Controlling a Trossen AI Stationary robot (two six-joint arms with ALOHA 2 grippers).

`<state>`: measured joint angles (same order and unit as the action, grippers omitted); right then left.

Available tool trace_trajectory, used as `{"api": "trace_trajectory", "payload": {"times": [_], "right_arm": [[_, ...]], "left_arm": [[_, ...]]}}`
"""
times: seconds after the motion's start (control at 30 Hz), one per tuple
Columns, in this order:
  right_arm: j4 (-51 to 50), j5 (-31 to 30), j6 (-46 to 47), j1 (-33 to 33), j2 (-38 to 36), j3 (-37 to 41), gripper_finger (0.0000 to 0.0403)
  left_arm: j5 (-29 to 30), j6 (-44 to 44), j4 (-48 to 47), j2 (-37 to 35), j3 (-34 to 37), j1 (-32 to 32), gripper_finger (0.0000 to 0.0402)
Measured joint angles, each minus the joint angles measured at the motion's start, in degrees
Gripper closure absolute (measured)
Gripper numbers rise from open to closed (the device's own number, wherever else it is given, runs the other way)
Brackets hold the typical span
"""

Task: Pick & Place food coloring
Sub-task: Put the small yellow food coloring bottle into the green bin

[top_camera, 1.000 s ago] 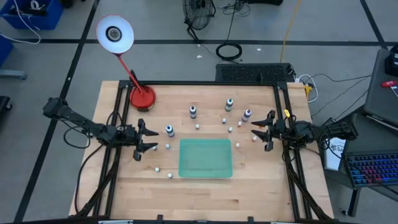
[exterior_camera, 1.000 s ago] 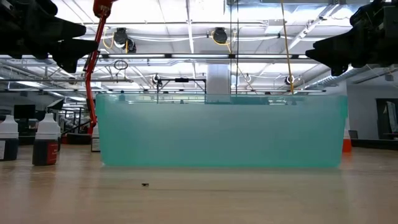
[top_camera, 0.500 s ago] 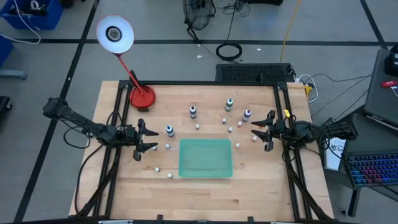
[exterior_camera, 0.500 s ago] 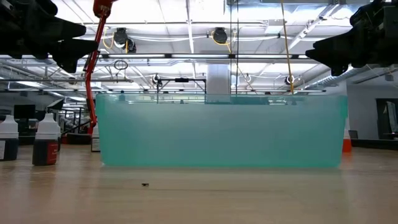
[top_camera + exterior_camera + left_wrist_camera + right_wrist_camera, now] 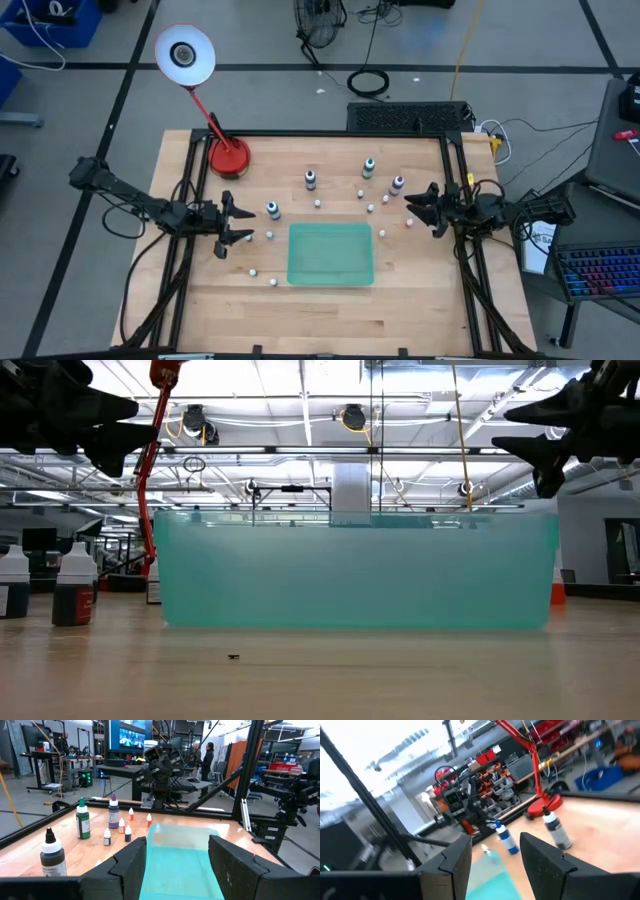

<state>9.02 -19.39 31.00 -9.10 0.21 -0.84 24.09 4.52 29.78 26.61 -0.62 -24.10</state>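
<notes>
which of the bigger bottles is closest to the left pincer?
The white-capped blue bottle, standing just ahead of the left pincer and left of the green tray. The other three larger bottles stand farther back, nearer the right arm.

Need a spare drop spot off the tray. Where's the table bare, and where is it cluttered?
Bare wood runs along the table edge below the green tray, and right of it under the right gripper. Crowded: above the tray, where food coloring bottles stand scattered toward the red lamp base.

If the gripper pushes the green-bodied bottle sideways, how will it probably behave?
The green bottle stands tall and narrow on a small base, so it probably tips rather than slides. Its round body would likely roll afterwards. It looks rigid, probably light.
</notes>
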Motion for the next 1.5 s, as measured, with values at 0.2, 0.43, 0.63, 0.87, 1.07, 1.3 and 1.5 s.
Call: {"api": "trace_trajectory", "payload": {"times": [0.2,0.43,0.63,0.87,1.07,1.3,1.5], "right_arm": [[0.18,-7.13,-5.92,0.09,0.0,-0.02,0.0248],[-7.08,-10.79,-8.92,0.09,4.76,-10.79,0.0248],[-39.52,-12.07,0.07,0.13,22.86,-36.04,0.0247],[-78.39,-6.57,13.56,2.49,47.43,-63.7,0.0222],[-91.13,1.83,16.29,7.53,59.59,-70.38,0.0188],[-92.06,3.05,15.17,14.49,64.48,-63.84,0.0175],[-88.66,5.84,14.97,20.41,64.17,-53.81,0.0178]], "left_arm": [[-0.01,0.0,0.0,0.0,0.0,0.0,0.0188],[-0.01,-0.01,0.0,0.0,0.0,0.0,0.0188],[0.01,-0.01,0.0,0.0,0.0,0.0,0.0188],[-0.04,0.0,0.31,0.0,0.0,0.0,0.0188],[-0.06,-0.01,0.33,0.0,0.0,0.02,0.0188],[-0.08,0.0,0.33,0.0,0.0,0.02,0.0188],[-0.1,-0.01,0.33,0.0,0.0,0.0,0.0188]]}}
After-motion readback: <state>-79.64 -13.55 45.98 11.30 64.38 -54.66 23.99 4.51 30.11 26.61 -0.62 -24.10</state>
